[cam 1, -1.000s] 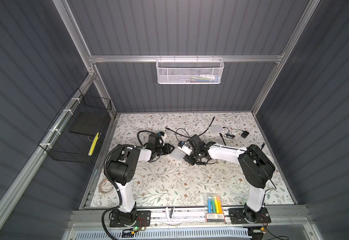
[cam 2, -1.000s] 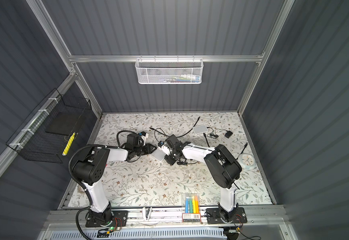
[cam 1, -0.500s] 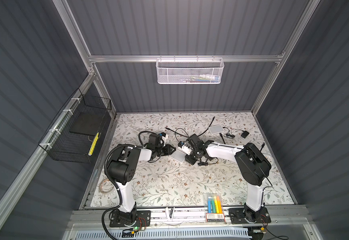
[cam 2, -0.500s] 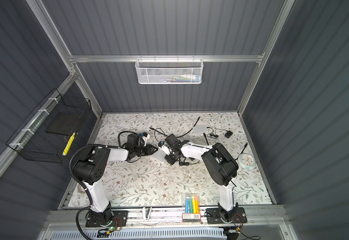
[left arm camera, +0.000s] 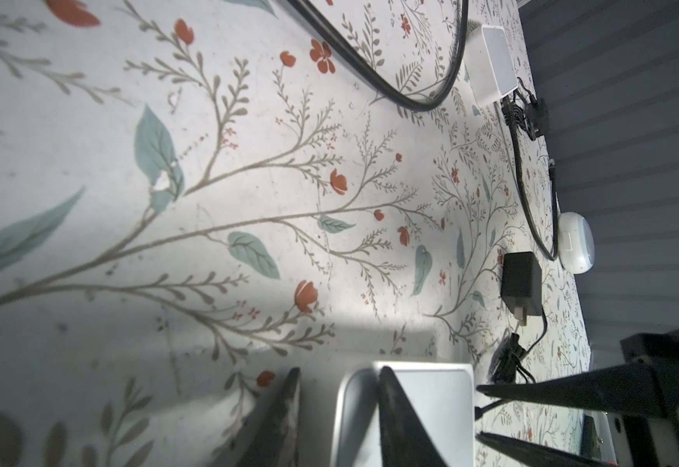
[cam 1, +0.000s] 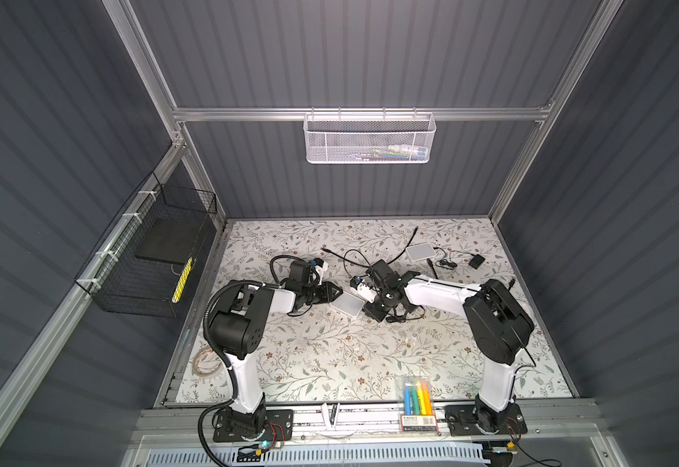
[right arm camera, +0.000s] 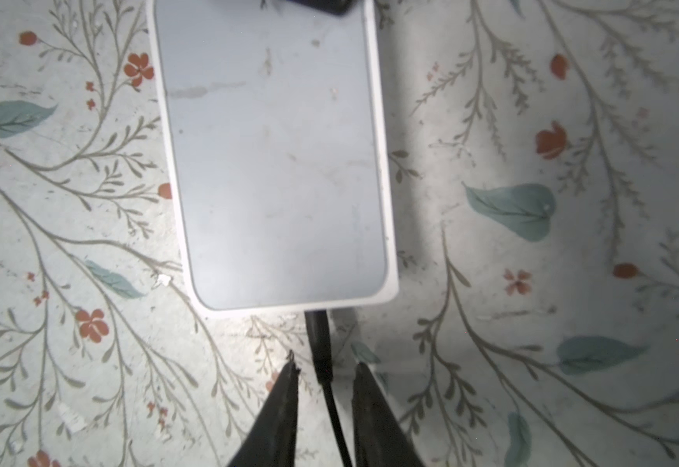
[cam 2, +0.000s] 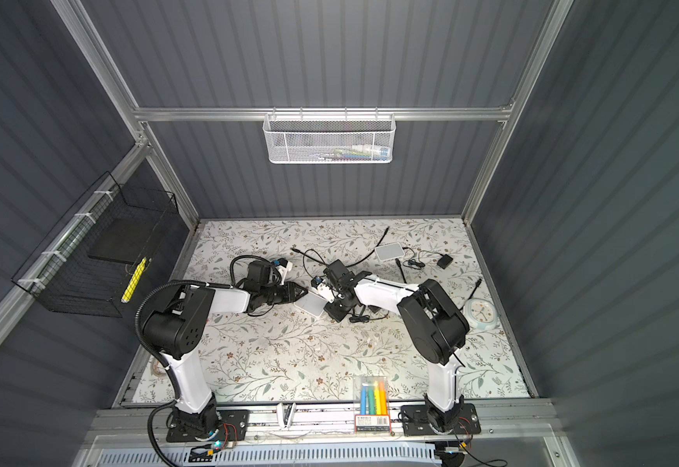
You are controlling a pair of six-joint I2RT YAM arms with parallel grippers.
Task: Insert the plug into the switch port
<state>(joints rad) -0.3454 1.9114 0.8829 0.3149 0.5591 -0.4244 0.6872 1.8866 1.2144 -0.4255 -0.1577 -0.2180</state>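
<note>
The switch (cam 1: 347, 303) is a flat white box with a grey top, lying mid-table in both top views. My left gripper (left arm camera: 339, 370) is shut on one end of it, with one finger over its top face (left arm camera: 430, 388) and the other past its edge. At the opposite end, the black plug (right arm camera: 316, 331) sits against the edge of the switch (right arm camera: 273, 161), and its cable (right arm camera: 333, 412) runs back between my fingers. My right gripper (right arm camera: 326, 368) straddles the plug, open, with a gap on each side. Both top views show the grippers meeting at the switch (cam 2: 313, 304).
A second white box (cam 1: 420, 251), a black adapter (cam 1: 476, 260) and loose black cables (cam 1: 354, 258) lie behind. A round white clock (cam 2: 481, 313) sits at the right. A marker pack (cam 1: 416, 394) lies near the front edge. Wire baskets hang on the back wall (cam 1: 370, 139) and on the left wall (cam 1: 147, 258).
The right arm's elbow has shifted slightly. Both grippers and the switch stay almost where they were.
</note>
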